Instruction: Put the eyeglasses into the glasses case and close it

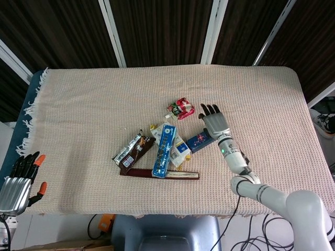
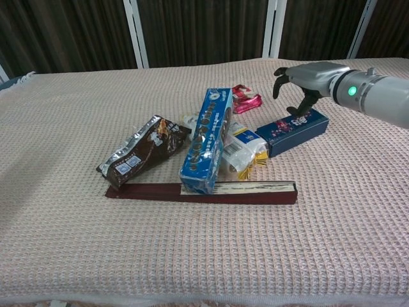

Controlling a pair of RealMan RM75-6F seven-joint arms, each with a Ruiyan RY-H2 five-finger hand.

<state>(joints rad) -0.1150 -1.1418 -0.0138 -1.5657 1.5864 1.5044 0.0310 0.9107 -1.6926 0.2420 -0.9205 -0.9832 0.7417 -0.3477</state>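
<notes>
Several packets crowd our case (image 2: 293, 132), which lies mid-bench against the yellow pack (image 2: 246, 148). Our right robot hand (image 2: 301, 80) hovers over it, fingers curled, grasping nothing. We see no eyeglasses. A clumsy grab could shove the case into the pile.

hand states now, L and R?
Left hand: open, holding nothing, off the table's left edge.
Right hand: fingers curled down over the dark blue box; it does not grip it.
</notes>
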